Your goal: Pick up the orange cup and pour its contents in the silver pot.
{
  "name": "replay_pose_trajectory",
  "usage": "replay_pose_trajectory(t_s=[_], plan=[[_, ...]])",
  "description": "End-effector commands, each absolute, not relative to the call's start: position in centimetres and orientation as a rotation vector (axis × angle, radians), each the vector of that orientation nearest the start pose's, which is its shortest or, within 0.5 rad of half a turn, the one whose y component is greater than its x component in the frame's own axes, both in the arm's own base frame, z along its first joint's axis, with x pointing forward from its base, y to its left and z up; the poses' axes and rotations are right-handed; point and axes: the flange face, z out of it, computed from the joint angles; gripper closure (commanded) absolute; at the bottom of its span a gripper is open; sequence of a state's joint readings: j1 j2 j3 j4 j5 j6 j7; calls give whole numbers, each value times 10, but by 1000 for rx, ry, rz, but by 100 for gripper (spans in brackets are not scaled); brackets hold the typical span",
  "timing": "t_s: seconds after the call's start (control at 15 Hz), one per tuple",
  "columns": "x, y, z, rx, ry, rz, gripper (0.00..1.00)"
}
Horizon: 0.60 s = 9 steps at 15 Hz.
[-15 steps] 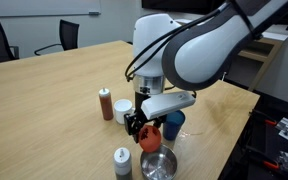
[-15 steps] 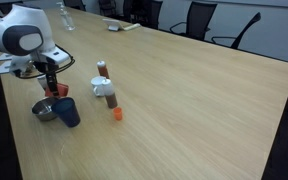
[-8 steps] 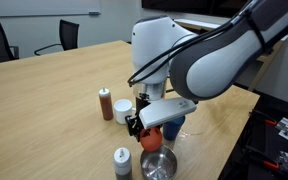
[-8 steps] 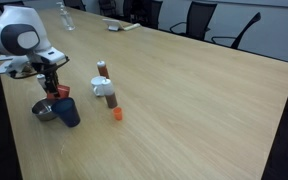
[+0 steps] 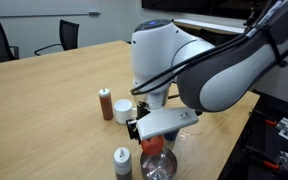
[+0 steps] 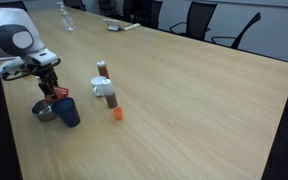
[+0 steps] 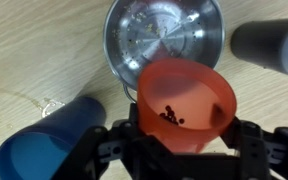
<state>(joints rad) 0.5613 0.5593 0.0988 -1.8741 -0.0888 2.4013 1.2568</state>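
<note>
My gripper [image 7: 184, 148] is shut on the orange cup [image 7: 182, 102], one finger on each side of it. The cup holds several small dark bits at its bottom. It hangs over the near rim of the silver pot [image 7: 164, 38], which has small bits on its bottom. In both exterior views the orange cup [image 5: 152, 146] [image 6: 57, 93] sits in the gripper [image 5: 144, 132] [image 6: 50, 84] just above the silver pot [image 5: 160, 166] [image 6: 42, 109].
A dark blue cup [image 7: 46, 142] [image 6: 68, 111] stands close beside the pot. A grey-topped shaker [image 5: 122, 161] [image 7: 269, 45] is on the pot's other side. A white mug [image 5: 124, 110] [image 6: 104, 90], a brown bottle [image 5: 106, 103] and a small orange piece [image 6: 116, 114] stand further off. The table edge is near.
My gripper has carried the orange cup a little lower and closer over the silver pot. The other objects have not moved.
</note>
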Motion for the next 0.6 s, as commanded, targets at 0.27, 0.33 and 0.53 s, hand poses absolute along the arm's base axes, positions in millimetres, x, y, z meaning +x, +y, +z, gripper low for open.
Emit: replay_pose_trajectory(t_s=[0.27,0.33,0.53], plan=[[505,364,206,-3072,1056,-95,51],[503,363,205,-3076,1082,-96,51],[498,366,204,-3087,1147,-132,51]])
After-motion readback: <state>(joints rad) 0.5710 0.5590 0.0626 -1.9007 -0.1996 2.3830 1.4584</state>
